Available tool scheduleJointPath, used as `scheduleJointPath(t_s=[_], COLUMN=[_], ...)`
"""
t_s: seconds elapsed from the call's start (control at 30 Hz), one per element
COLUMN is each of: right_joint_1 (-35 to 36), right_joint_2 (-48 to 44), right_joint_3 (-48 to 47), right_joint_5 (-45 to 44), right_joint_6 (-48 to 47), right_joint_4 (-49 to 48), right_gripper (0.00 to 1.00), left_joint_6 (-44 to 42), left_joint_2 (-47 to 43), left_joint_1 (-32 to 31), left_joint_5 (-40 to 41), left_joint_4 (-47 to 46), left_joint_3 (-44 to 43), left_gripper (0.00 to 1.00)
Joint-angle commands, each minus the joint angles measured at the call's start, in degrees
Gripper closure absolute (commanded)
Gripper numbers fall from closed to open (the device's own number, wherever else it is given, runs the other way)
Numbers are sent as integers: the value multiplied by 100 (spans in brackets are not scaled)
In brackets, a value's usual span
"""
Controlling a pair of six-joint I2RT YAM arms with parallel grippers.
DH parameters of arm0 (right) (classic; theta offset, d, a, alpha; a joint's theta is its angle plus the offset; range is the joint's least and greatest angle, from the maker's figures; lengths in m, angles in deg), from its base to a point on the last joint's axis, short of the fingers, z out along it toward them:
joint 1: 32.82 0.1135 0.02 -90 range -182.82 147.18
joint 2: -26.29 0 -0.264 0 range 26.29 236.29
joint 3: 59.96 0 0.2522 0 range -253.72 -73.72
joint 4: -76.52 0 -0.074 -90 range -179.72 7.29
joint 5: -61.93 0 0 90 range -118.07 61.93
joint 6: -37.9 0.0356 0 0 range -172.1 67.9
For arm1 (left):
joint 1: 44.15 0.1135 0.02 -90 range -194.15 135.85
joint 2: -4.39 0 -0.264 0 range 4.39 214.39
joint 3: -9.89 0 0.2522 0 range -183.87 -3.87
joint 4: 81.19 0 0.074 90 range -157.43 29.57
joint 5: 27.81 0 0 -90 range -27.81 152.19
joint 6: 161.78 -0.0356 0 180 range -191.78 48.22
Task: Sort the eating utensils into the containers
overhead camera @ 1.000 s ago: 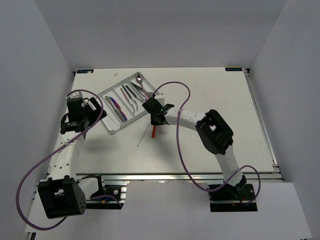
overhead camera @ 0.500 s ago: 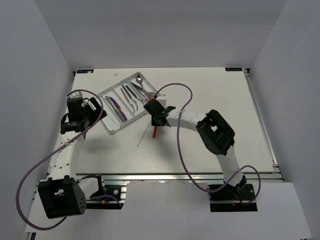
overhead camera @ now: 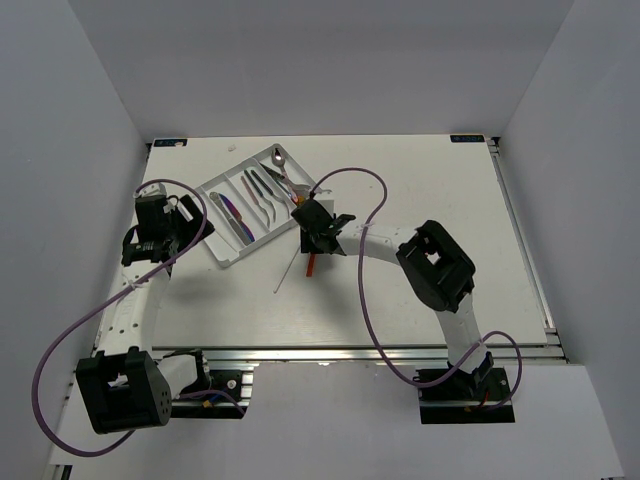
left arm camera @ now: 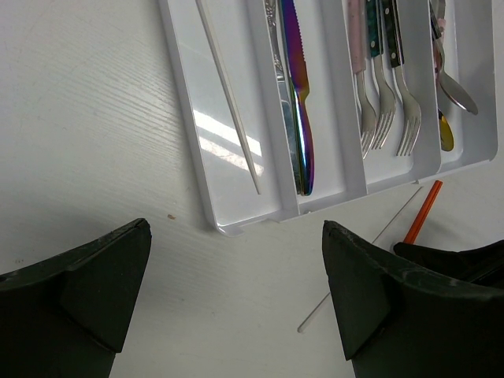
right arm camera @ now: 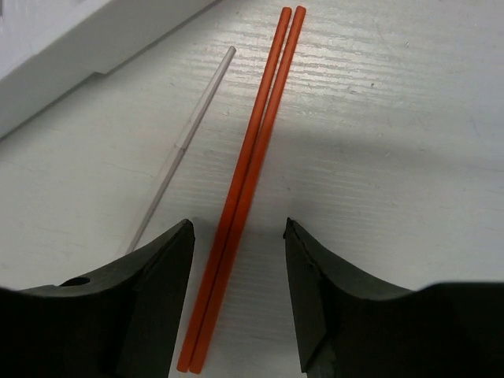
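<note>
Right tool (right arm camera: 236, 264) straddling orange chopsticks (right arm camera: 264, 134)
It is half open; left tool (left arm camera: 236, 299) is gaping wide, hovering by the tray (left arm camera: 214, 134).

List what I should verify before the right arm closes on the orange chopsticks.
1. Right end effector open: ok, jaws apart.
2. Orange chopsticks between its jaws: ok, both lie side by side.
3. Pale chopstick clear of the jaws: cannot tell, its near end runs close beside one jaw.
4. Room in the tray: ok, the outer compartment holds only one white stick.
5. Left end effector out of the way: ok, open, empty, on the tray's other side.
</note>
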Motion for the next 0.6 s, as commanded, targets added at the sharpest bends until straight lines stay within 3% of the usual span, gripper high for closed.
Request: scheduleJointPath(t_s=[0.0,0.13,0.33,0.57], right_joint_1=[-45,-45,-63,-63], right_joint_2=[-52,-288,-623,-675], right_joint_3=[-51,-18,247,378], right_joint_5=[-66,-224,-216,-312], right_joint_6=[-559,-551,-234,-15], right_joint_4=[770,869,367,350], right_gripper=[44,42,51,53], left_joint_6=[-60,-60,-60,-60], left_joint_2=[-16,-16,2,-16], left_joint_1=[-11,-11,-11,-19], left_joint_5=[-62,-62,-79,-79], left_joint_4=[-119,-119,-119,-119], left_joint_3=[-112,-112,-112,-104], left_gripper=[2,2,2,2])
